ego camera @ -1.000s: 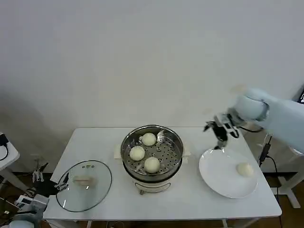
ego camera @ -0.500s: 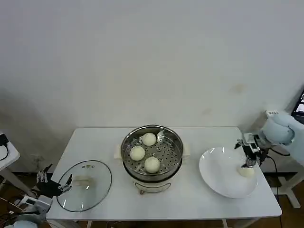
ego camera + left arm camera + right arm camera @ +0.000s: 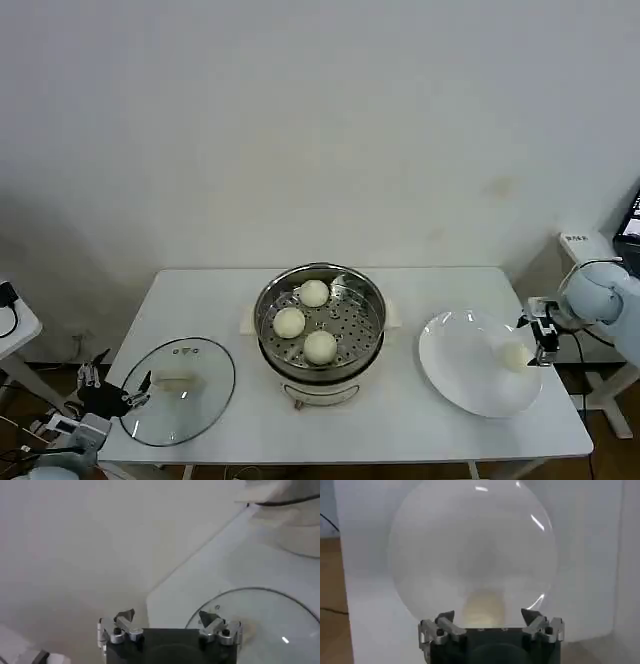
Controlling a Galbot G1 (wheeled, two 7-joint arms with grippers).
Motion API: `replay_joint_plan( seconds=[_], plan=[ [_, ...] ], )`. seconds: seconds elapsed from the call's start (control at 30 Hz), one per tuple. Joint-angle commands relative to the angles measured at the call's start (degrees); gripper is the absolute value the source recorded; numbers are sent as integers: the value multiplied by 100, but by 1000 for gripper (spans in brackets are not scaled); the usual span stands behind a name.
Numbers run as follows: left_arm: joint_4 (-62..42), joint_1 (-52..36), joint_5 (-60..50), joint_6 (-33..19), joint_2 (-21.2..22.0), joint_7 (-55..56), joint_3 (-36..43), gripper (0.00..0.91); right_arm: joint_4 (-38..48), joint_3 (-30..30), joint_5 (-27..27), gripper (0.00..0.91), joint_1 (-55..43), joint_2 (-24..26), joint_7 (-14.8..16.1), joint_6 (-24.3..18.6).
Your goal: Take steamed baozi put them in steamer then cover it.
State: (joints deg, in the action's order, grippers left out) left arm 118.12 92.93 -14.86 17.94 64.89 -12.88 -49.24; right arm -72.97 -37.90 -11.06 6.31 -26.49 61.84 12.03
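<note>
The right gripper (image 3: 541,340) is seen low at the right edge of the desk (image 3: 420,420), its fingers (image 3: 445,618) spread apart with nothing clamped between them. Directly ahead of the open fingers, in the right wrist view, the last baozi (image 3: 484,608) is centred in the gap; in the head view the same baozi (image 3: 514,355) lies just beside the gripper, on its inner side, toward the desk's middle. The bun is round, so no long axis constrains the grasp; only the line from the fingers to the bun matters, and it appears to run straight ahead. The baozi rests on the right part of the white plate (image 3: 455,375), which occupies the right end of the desk. Well apart from it, at the desk's centre, stands the steamer (image 3: 372,338), uncovered, with three baozi (image 3: 320,346) already on its perforated tray. The glass lid (image 3: 205,405) lies flat near the front-left corner of the desk. The left gripper (image 3: 115,395) is held beside the lid at the desk's left edge, its fingers (image 3: 210,618) also apart and empty. The right arm is judged much the nearer to the remaining bun, and the left arm the nearer to the lid.
</note>
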Motion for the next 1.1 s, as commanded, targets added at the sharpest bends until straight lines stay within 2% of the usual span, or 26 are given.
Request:
replay_joint_plan(
  seconds=[0.03,0.53,0.97,1.1],
  plan=[
    [-34,-14,-2,-4,2,0,-2,907,679,384,-319,907,386,-352,-2,-24],
    [-89,-14,10,-8,3,-4,-49,907,1244,501,-478,907,481,-937,-62,-79],
    [-72,-11,8,-7,29,-10,-51,907,1177,468,-492,776,494,-918,-27,30],
    [-57,-6,12,-6,29,-12,-65,907,1085,472,-483,665,500,-867,-3,60]
  ],
)
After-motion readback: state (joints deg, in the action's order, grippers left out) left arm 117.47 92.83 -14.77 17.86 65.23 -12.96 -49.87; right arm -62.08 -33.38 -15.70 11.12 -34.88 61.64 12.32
